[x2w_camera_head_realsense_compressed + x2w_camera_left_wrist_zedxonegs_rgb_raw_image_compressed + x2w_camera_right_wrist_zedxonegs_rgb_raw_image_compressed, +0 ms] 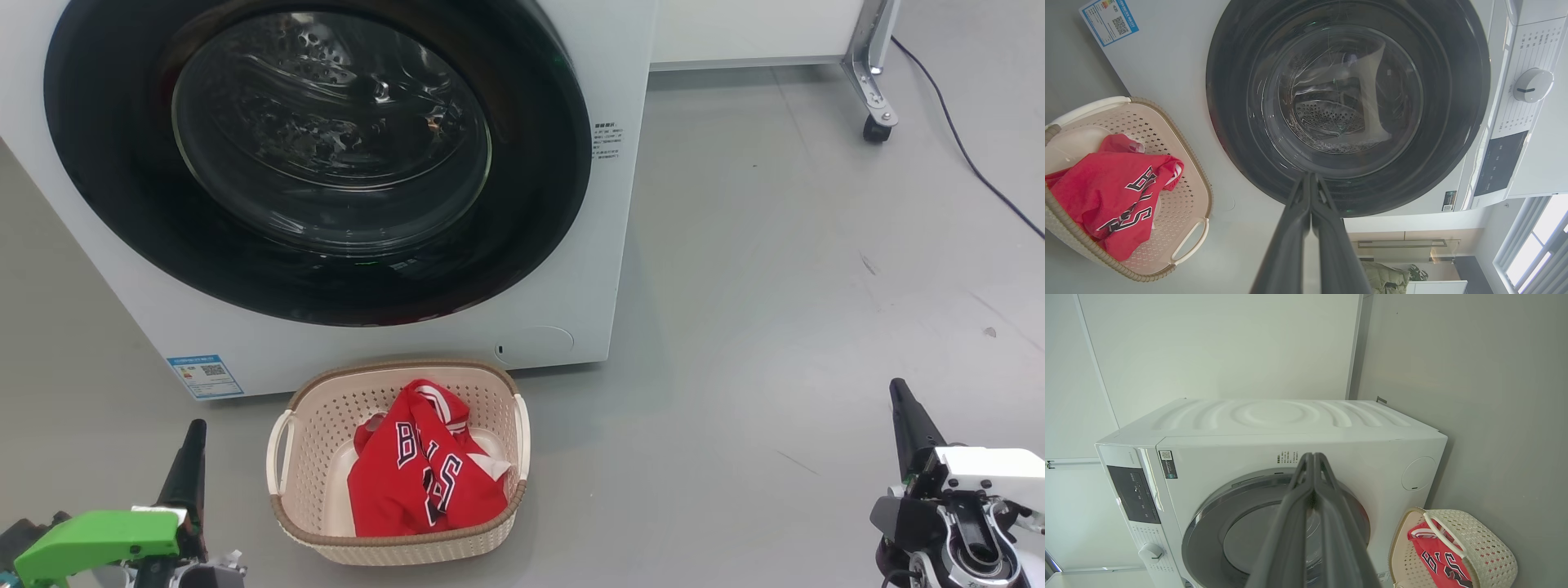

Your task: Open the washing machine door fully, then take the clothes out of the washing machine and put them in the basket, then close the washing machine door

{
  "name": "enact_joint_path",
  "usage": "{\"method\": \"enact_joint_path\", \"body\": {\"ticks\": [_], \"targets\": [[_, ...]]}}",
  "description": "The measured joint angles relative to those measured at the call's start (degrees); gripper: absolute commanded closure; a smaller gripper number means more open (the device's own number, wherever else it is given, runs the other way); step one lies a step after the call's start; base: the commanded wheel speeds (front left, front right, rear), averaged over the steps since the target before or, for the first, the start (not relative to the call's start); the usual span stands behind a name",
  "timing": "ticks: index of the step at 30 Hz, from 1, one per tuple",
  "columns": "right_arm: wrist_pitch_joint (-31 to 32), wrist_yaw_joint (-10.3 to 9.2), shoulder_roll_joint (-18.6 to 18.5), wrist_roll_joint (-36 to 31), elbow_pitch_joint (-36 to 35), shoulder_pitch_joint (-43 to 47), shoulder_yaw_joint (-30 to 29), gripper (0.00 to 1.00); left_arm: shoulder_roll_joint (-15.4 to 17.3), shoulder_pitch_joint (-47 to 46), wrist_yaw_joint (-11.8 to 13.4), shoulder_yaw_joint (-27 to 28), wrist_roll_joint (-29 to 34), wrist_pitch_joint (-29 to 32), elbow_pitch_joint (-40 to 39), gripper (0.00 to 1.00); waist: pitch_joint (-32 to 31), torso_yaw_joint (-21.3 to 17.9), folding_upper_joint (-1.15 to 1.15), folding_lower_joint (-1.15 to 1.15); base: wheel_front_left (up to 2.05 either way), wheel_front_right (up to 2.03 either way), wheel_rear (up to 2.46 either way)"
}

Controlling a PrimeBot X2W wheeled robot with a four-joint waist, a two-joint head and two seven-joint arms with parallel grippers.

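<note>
"Since the clothes [420, 474] lie heaped in the basket [408, 365], is anything left for either arm?"

"Little, I judge. The washing machine door [318, 155] looks flush against the washing machine [571, 278], and through its glass I see bare steel drum [1327, 118], no red."

"Where do the grippers stand?"

"Both near. The left gripper [196, 426] sits at the near left, its two fingers pressed together on nothing. The right gripper [896, 385] is at the near right, well apart from everything, likewise clenched and empty."

"And if the door wanted one more push to latch?"

"Then this matters: the door lies far and right of the left gripper, far and well left of the right one, so the left arm is nearer. The basket sits just in front of the machine, closer to the left gripper, its long axis seemingly running left to right with a handle [282, 453] at each end; a reach from the left would, I judge, pass beside it."

"Risk?"

"Clipping the basket's left handle on the way. Whether the latch has caught, I cannot tell from these views."
</note>
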Motion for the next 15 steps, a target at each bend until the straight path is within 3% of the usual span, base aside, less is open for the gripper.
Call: {"method": "enact_joint_path", "body": {"ticks": [15], "targets": [[0.00, 0.00, 0.01, 0.00, -0.02, 0.00, -0.03, 1.00, -0.01, -0.01, 0.00, 0.02, 0.00, 0.08, 0.00, 1.00, 0.00, 0.00, 0.00, 0.00, 0.00, 0.00, 0.00]]}}
